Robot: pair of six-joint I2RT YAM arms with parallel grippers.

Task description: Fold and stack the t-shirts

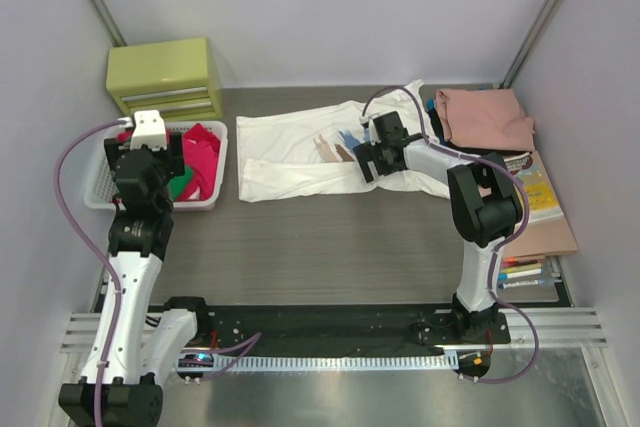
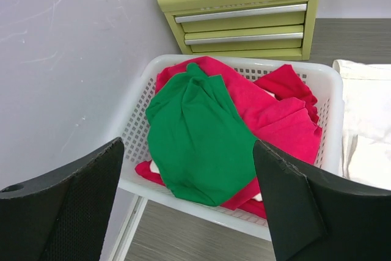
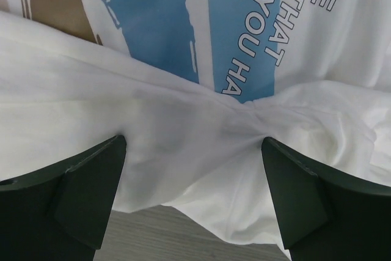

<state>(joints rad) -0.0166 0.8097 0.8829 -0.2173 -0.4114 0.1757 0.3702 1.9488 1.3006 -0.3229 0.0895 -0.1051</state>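
The white printed t-shirt (image 1: 300,152) is laid out on the table (image 1: 330,247), toward 12 o'clock from the centre. The right gripper (image 3: 194,140) is poised over its 3 o'clock half. Its jaws are spread wide and nothing is held. A bunched fold of white cloth is seen between the fingers (image 3: 79,194).

A folded salmon-pink t-shirt (image 1: 485,119) is placed at 2 o'clock.

At 9 o'clock the left gripper (image 2: 188,145) is held over the white basket (image 1: 98,197), jaws wide and empty. Inside it, 1 green t-shirt (image 2: 201,114) is heaped on red t-shirts (image 2: 275,120). A yellow-green drawer unit (image 1: 165,77) is set just beyond, at 11 o'clock.
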